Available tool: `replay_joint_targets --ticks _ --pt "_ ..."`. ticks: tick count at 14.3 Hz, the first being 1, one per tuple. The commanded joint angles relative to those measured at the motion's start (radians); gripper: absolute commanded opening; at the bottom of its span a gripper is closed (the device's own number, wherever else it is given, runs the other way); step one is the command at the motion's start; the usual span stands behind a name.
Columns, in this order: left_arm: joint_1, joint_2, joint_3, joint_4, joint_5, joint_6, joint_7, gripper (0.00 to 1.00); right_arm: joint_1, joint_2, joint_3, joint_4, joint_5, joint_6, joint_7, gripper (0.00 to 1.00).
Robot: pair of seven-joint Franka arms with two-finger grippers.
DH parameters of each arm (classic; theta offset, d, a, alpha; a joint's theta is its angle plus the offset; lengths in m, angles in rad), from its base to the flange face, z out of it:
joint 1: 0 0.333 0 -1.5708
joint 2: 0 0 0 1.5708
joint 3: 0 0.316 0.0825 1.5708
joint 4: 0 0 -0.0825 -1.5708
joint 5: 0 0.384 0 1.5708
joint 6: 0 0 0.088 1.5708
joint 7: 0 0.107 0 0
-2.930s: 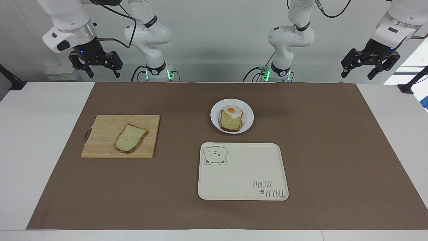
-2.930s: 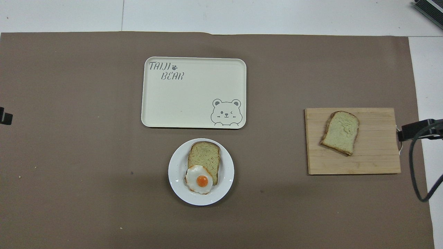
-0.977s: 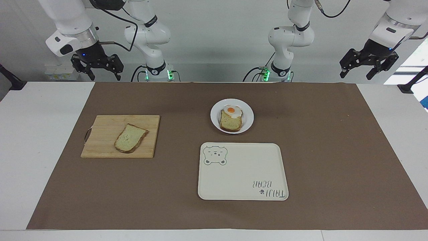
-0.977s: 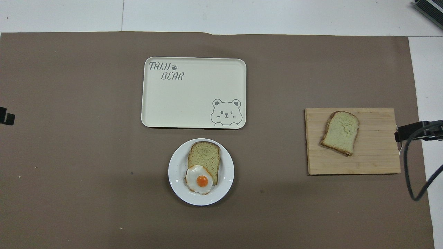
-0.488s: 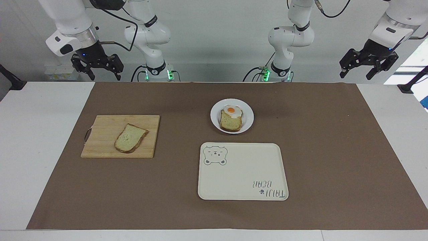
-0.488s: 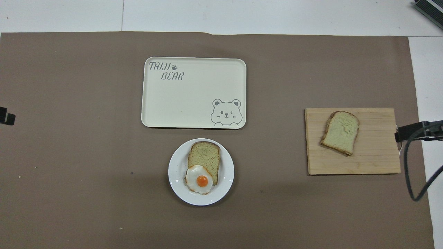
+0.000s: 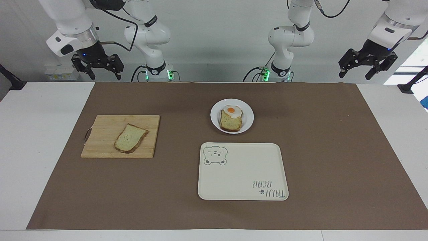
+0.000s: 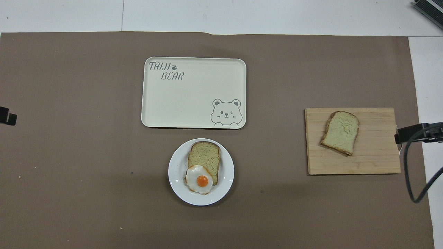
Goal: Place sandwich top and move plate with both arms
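Both hands hang released, holding nothing: right hand (image 7: 99, 68) above the tabletop edge near the cutting board (image 7: 103, 134), left hand (image 7: 367, 67) at the other end. Sandwich top (image 7: 130, 138) lies on the board; plate (image 7: 246, 113) with egg-topped bread sits nearer the robots than the tray (image 7: 242, 171).

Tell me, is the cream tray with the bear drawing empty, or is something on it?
Empty. The tray shows only its printed bear and lettering. The plate with bread and egg sits beside it, nearer to the robots, apart from it.
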Motion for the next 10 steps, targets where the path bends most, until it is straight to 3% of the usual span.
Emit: replay_joint_targets --ticks 1,10 --pt "-0.007 -0.021 0.001 -0.019 -0.004 -0.011 -0.012 1.00 -0.014 -0.029 0.006 -0.038 -0.013 0.026 -0.015 1.00" --pt "-0.007 -0.021 0.001 -0.019 -0.004 -0.012 -0.010 1.00 -0.014 -0.037 0.004 -0.053 -0.013 0.029 -0.015 1.00"
